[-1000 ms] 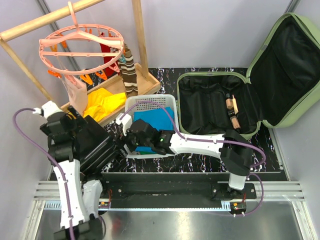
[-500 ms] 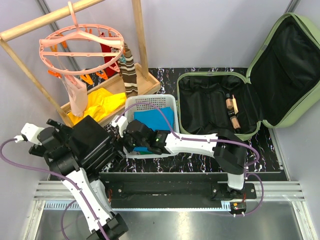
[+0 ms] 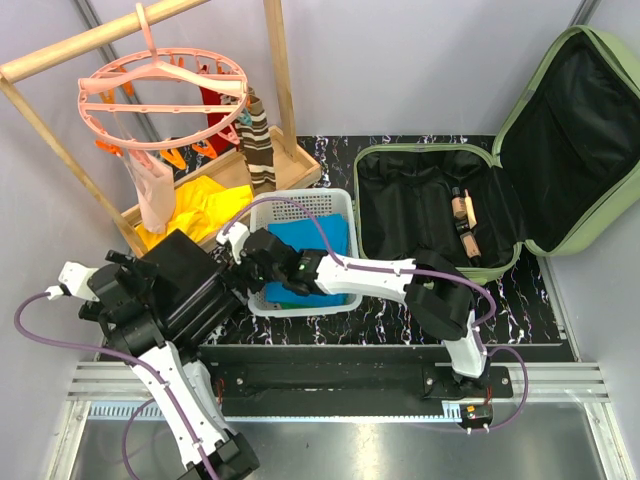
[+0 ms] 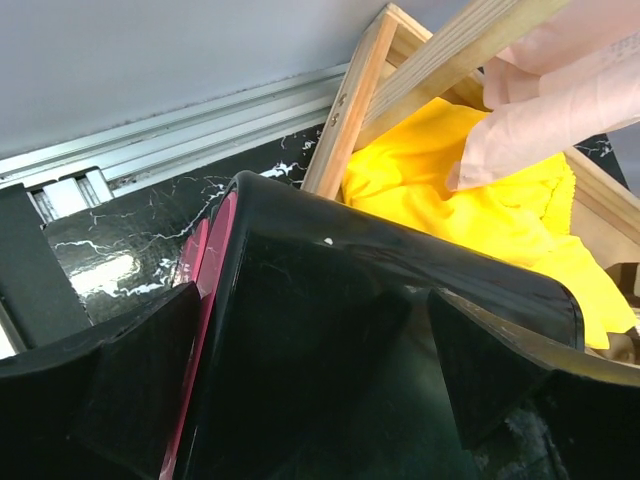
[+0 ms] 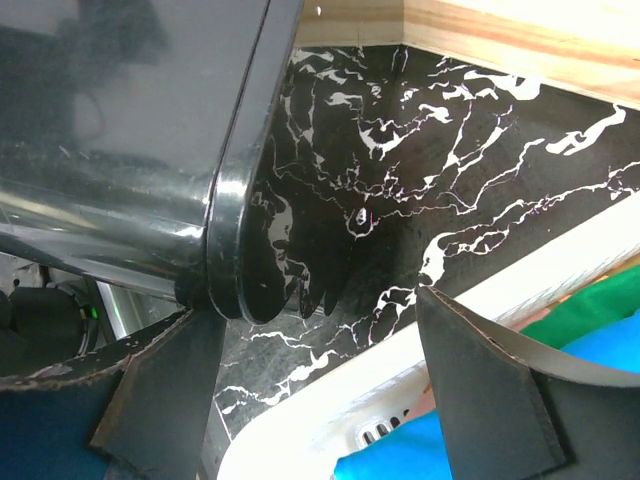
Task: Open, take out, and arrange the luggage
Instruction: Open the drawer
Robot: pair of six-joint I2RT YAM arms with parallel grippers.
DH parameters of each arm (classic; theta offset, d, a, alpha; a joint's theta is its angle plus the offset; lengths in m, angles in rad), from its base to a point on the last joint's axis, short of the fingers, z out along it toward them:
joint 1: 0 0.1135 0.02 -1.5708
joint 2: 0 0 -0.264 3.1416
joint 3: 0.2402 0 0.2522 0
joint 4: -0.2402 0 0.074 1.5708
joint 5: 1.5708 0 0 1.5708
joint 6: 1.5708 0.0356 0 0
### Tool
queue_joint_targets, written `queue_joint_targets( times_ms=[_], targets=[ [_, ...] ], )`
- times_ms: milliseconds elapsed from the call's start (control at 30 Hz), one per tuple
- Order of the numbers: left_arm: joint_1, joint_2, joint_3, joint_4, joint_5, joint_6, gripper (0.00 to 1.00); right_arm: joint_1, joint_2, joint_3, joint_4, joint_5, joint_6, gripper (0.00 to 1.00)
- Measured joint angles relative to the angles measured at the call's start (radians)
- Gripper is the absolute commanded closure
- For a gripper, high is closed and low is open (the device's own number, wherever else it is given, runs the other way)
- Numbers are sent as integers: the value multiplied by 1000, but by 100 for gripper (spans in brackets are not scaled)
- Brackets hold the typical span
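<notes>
**Overhead: green luggage open, both arms at the black case**

We note the luggage [image 3: 430,215] lying open at right on the black marbled mat [image 3: 400,320]. Its lid leans back against the wall, black lining showing. Two small bottles [image 3: 463,225] lie in the base. Just left of it stands the white perforated basket [image 3: 300,203], with a blue cloth [image 3: 318,243] inside. The right arm reaches across the basket's near rim, and the right gripper [image 3: 240,272] sits just beside a black boxy case [image 3: 185,285]. The left gripper [image 3: 135,290] is at that case's left side, jaws hidden from us. Behind: a wooden tray [image 3: 300,165] holding a yellow cloth [image 3: 205,210], and a pink round clip hanger [image 3: 165,95] above.
</notes>
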Motion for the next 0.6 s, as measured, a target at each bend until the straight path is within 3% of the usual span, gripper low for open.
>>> queue_joint_targets(
  times_ms=[600],
  targets=[
    [-77,-47,-66,90,14,-49,1,-114,113,251,-240,-104,-29,16]
  ],
)
